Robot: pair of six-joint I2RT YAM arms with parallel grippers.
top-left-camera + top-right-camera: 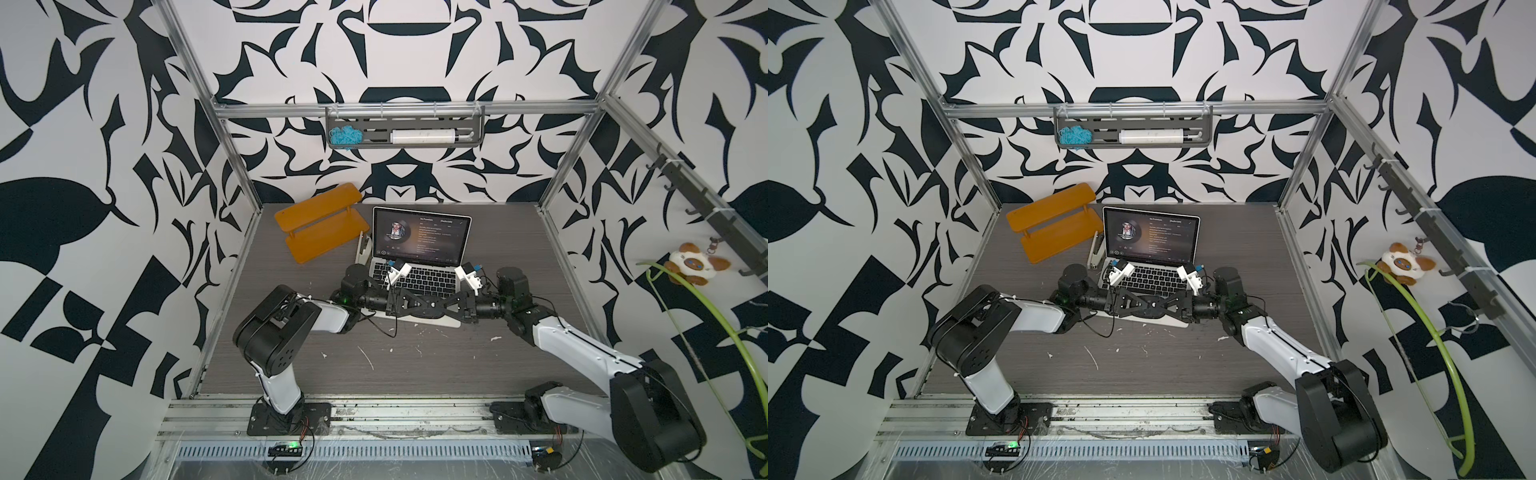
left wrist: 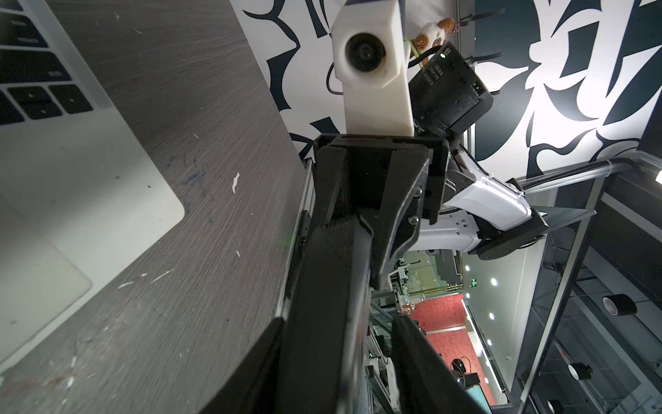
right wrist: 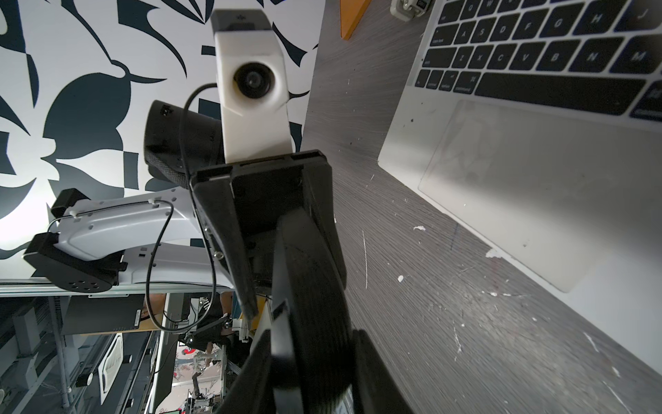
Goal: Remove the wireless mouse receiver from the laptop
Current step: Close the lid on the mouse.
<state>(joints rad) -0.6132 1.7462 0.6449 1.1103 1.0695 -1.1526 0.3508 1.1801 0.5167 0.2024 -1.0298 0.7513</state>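
Just above the laptop's (image 1: 422,237) front edge, left pincer (image 1: 428,307) faces right pincer (image 1: 438,307).

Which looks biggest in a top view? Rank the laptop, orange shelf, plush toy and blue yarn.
1. laptop
2. orange shelf
3. plush toy, though it hangs nearer the camera
4. blue yarn

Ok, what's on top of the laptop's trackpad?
In both top views the left gripper and right gripper meet across the laptop's front, covering the trackpad. Wrist views show part of it bare. No receiver shows.
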